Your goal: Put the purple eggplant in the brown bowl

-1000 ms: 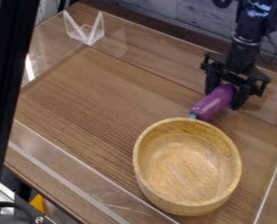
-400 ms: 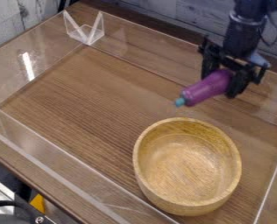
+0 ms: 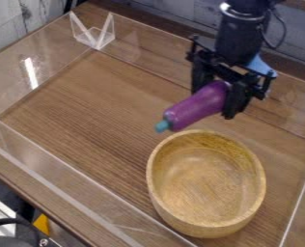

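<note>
Raised and carried away from the back of the table since the earlier frame, the purple eggplant now shows larger in our camera view, just beyond the far rim of the brown bowl, its teal tip pointing down toward the bowl's far left side. We see the jaws closed around its upper end, holding it aslant. We judge it a light, fairly firm toy, hardly fragile, though its glossy skin and rounded sides could let it turn or slide under a loose squeeze. Around its thick middle would be our best hold; the present one, nearer the end, leaves the tip free to swing. We would keep the squeeze steady, bring it over the bowl's hollow and let go low.
</note>
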### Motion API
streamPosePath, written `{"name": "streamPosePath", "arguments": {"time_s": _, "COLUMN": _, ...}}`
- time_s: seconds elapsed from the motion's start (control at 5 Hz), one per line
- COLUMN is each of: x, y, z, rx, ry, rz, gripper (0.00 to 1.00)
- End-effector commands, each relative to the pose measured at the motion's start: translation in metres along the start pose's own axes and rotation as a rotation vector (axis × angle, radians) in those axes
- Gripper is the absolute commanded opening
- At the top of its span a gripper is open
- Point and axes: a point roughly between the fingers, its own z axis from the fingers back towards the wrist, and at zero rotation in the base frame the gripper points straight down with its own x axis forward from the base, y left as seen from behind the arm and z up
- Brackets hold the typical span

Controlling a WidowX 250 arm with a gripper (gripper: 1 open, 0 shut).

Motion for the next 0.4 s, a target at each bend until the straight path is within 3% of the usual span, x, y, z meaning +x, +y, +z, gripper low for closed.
{"name": "streamPosePath", "arguments": {"time_s": 0.0, "x": -0.030, "y": -0.016, "z": 0.012, "rx": -0.024, "ry": -0.029, "rz": 0.058, "gripper": 0.00}}
{"name": "streamPosePath", "arguments": {"time_s": 0.2, "x": -0.044, "y": -0.019, "z": 0.004, "rx": -0.029, "ry": -0.019, "rz": 0.028, "gripper": 0.00}}
